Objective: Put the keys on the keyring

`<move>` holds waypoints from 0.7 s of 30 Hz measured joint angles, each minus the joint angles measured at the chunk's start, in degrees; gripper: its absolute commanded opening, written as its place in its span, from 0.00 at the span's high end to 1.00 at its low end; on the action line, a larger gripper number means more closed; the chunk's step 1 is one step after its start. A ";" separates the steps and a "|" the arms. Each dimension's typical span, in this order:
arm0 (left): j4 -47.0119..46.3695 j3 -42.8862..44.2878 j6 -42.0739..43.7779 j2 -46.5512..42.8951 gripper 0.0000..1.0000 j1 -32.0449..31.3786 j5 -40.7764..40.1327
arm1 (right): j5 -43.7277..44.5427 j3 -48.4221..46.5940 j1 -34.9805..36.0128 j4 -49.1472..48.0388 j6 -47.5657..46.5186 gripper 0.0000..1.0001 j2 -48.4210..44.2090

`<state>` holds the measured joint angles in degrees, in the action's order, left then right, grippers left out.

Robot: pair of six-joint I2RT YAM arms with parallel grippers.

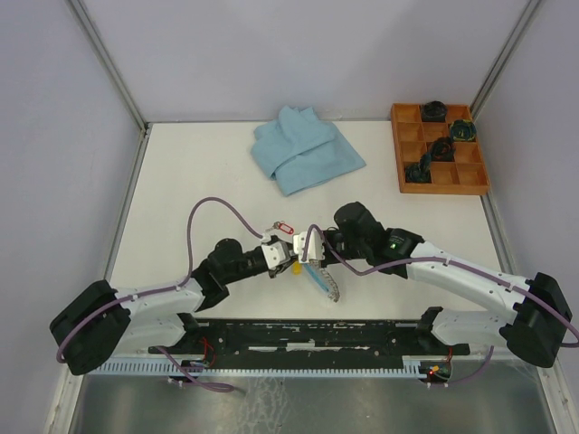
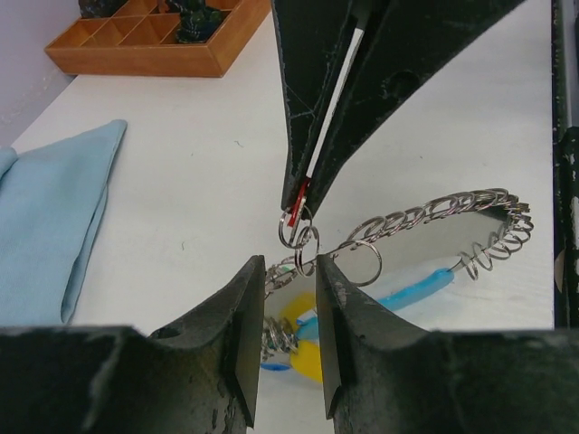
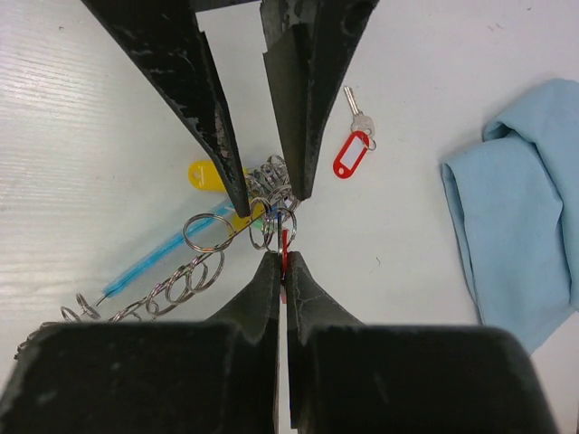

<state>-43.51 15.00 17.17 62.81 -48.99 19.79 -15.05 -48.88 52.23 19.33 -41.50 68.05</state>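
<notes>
- One keyring [image 2: 434, 217] lies flat on the table between the two claws, just ahead of the arm bases, with its blue segment [image 2: 416, 291] along one side.
- Two red tags matter to you. The held tag [image 2: 299, 193] is in the right claw [image 3: 283, 262]. The loose key [image 3: 355, 145] lies on the table just beyond the claws, touched by nothing.
- Your right claw is clenched on the held tag edge-on. That leaves the tag's small split ring [image 2: 298, 237] hanging free below the tips, well above the coil, which looks like the posture for threading.
- Your left claw [image 2: 289, 271] is released. Its fingers stand apart on either side of the held tag's split ring, and I see nothing pinched. I judge it is placed there to grip that ring.
- A yellow tag [image 3: 206, 176] lies against the coil near one end. I cannot tell whether it is already threaded on.
- The left wrist view shows the split ring above the coil. It hides the loose key.
- The right wrist view shows that key and the gap between the left fingers.
- The top view blurs the claws into one huddle. It shows the cloth [image 1: 303, 154] and the tray [image 1: 443, 189] together, well apart from the work.
</notes>
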 measured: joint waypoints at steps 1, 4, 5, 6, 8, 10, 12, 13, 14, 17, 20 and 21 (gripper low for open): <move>0.02 0.39 0.00 0.44 0.64 0.00 0.09 | -0.15 0.00 0.00 0.00 -0.26 0.99 0.00; 0.13 1.49 0.00 1.51 0.65 0.07 0.81 | -0.50 0.02 0.00 0.00 -0.68 0.99 -0.02; 0.15 1.88 0.00 1.95 0.66 0.11 1.22 | -0.57 0.02 0.00 0.00 -0.83 0.99 -0.07; 0.17 2.32 0.00 2.47 0.66 0.11 1.51 | -0.59 0.02 0.00 0.00 -0.87 0.99 -0.13; 0.26 2.84 0.00 3.28 0.68 0.15 1.84 | -0.72 0.02 0.00 0.00 -0.94 0.99 -0.26; 0.31 3.13 0.00 3.89 0.70 0.22 2.34 | -0.96 0.02 0.00 0.02 -1.03 0.99 -0.48; 0.35 3.43 -0.02 4.28 0.70 0.39 3.06 | -1.07 0.02 0.00 0.04 -1.05 1.00 -0.52; 0.44 3.54 0.00 4.35 0.71 0.44 3.23 | -1.16 0.02 -0.02 0.07 -1.05 1.00 -0.55; 0.59 3.69 0.00 4.46 0.71 0.52 3.32 | -1.20 0.02 -0.07 0.07 -1.05 0.99 -0.61; 0.66 4.11 -0.04 4.87 0.71 0.79 3.45 | -1.20 0.04 -0.17 0.09 -1.05 0.99 -0.83; 0.63 4.22 -0.20 4.96 0.71 0.98 3.87 | -1.18 0.04 -0.15 0.13 -1.14 0.99 -1.03; 0.63 4.24 -0.33 4.98 0.71 1.05 3.91 | -1.18 0.07 -0.15 0.20 -1.27 0.99 -1.09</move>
<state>-42.87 19.25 16.84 67.79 -47.94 23.70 -16.23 -48.82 52.07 19.53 -42.76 66.96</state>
